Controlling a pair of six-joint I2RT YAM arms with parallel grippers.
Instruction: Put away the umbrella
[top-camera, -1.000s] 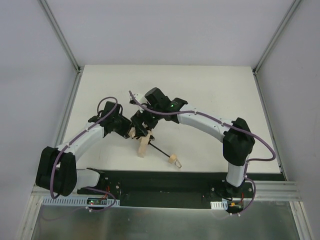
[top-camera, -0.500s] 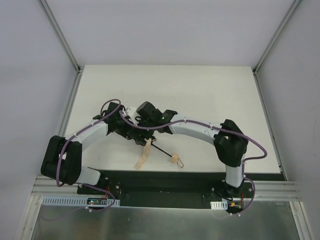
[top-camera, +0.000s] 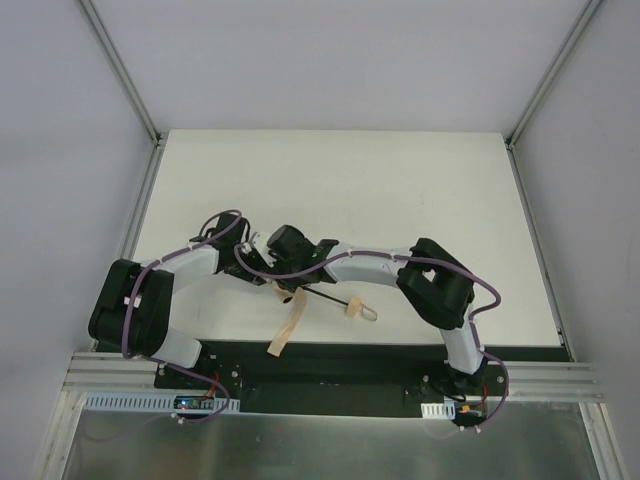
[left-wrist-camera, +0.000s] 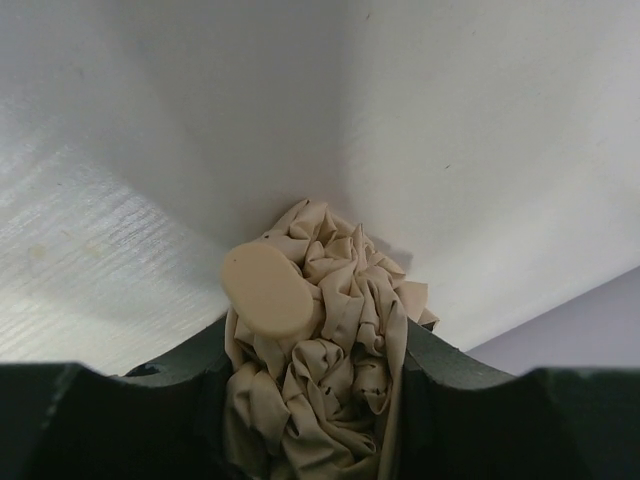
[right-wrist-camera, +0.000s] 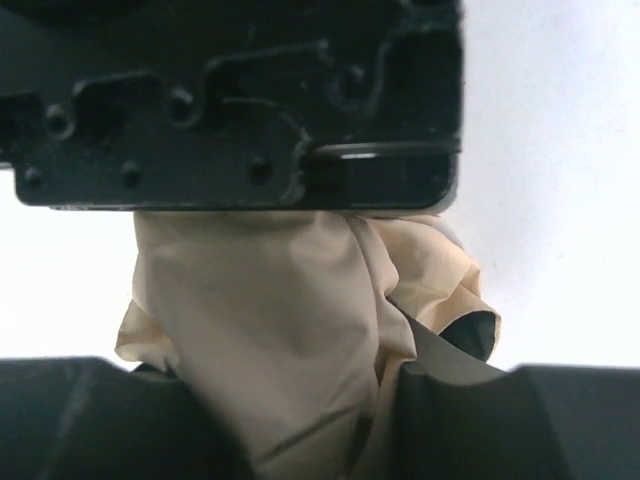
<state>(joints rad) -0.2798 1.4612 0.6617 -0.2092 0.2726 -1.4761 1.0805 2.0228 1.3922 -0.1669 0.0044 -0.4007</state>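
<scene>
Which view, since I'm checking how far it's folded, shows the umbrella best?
Top external: the umbrella shows its shaft, knob and trailing cloth. The wrist views show little beyond bunched tan cloth up close.

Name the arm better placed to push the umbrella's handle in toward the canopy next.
Right, probably. The left gripper is clamped on the umbrella at its bunched canopy, anchoring it. The handle sticks out to the right, nearer the right gripper, which has only fabric between its fingers.
</scene>
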